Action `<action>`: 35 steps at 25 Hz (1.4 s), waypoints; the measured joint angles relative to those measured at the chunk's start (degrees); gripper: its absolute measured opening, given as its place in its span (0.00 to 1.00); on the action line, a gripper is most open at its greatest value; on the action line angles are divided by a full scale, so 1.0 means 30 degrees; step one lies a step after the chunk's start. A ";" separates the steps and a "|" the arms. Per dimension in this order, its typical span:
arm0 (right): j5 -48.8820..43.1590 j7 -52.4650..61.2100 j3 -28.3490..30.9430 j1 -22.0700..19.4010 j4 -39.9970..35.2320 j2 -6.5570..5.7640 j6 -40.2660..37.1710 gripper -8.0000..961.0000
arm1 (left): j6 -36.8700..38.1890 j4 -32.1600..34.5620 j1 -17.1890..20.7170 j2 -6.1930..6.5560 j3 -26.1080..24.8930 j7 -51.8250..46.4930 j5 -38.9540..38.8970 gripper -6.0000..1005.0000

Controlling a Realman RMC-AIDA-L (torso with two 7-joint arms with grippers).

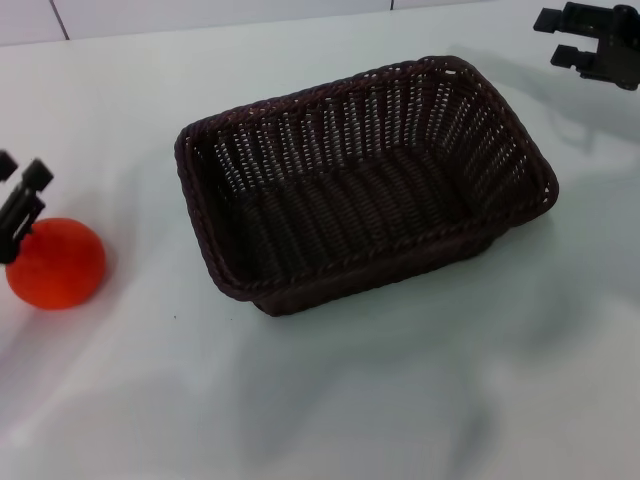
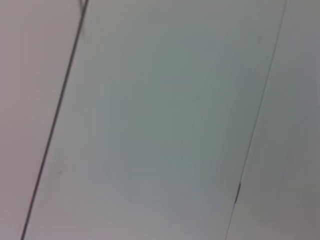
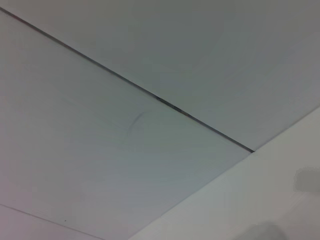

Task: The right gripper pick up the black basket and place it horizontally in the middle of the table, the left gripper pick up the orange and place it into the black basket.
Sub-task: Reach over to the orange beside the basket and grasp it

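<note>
The black basket [image 1: 365,185] stands upright in the middle of the white table [image 1: 330,400], its long side running left to right, slightly skewed, and it is empty. The orange [image 1: 58,266] lies on the table at the far left, apart from the basket. My left gripper [image 1: 22,170] is at the left edge, just above and behind the orange, with its fingers apart and nothing between them. My right gripper [image 1: 552,38] hovers at the far right, beyond the basket's right end, open and empty. Neither wrist view shows any of these things.
Both wrist views show only pale flat panels with thin dark seams [image 2: 55,115] [image 3: 130,82]. A wall line runs along the table's far edge [image 1: 200,25]. Bare table lies in front of the basket and between the basket and the orange.
</note>
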 joint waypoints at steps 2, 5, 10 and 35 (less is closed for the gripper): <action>0.0002 -0.0003 -0.0073 0.0162 0.0002 -0.0005 -0.0192 0.77 | 0.0171 -0.0001 0.0342 0.0072 0.0355 -0.0001 0.0009 0.40; 0.0001 -0.0005 -0.0083 0.0255 0.0001 -0.0004 -0.0310 0.77 | 0.0463 0.0000 0.0741 0.0115 0.0778 0.0000 0.0015 0.47; 0.0001 -0.0013 -0.0097 0.0482 0.0002 0.0045 -0.0518 0.77 | 0.1605 0.0008 0.0968 0.0121 0.1914 -0.0001 0.0189 0.69; -0.0002 -0.0037 0.0016 0.0556 0.0031 0.0184 -0.0517 0.77 | 0.3245 -0.0053 0.0479 -0.0087 0.2169 0.0786 0.0905 0.23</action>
